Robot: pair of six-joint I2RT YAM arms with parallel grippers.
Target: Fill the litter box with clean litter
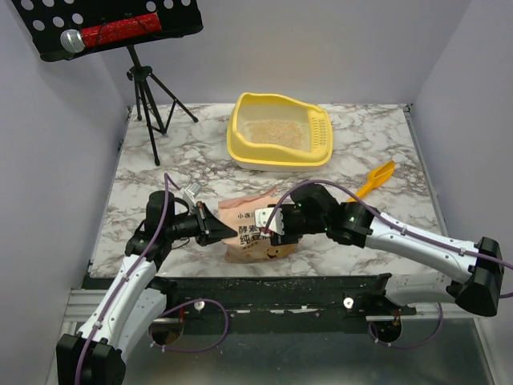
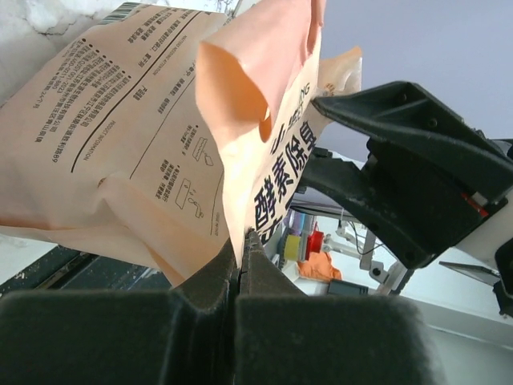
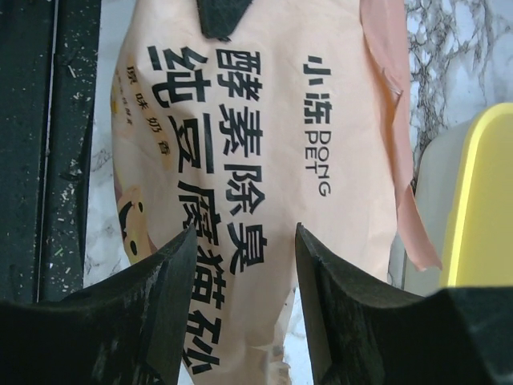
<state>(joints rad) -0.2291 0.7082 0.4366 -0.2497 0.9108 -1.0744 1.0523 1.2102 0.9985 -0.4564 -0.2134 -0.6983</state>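
The yellow litter box (image 1: 280, 154) stands at the back middle of the table, with a thin layer of pale beige litter (image 1: 276, 130) inside. Its rim also shows in the right wrist view (image 3: 483, 208). The tan-pink litter bag (image 1: 255, 231) is held up near the front edge. My left gripper (image 1: 218, 231) is shut on the bag's left edge; in the left wrist view (image 2: 243, 243) the closed jaws pinch a fold of the bag (image 2: 144, 152). My right gripper (image 1: 276, 224) is open over the bag's right part. In the right wrist view (image 3: 244, 241) its fingers stand apart above the printed bag (image 3: 256, 120).
A yellow-orange scoop (image 1: 377, 178) lies on the marble table (image 1: 377, 136) right of the box. A black tripod (image 1: 148, 92) with a music stand (image 1: 112, 24) stands at the back left. A black rail (image 1: 280, 285) strewn with granules runs along the front edge. Grey walls close in both sides.
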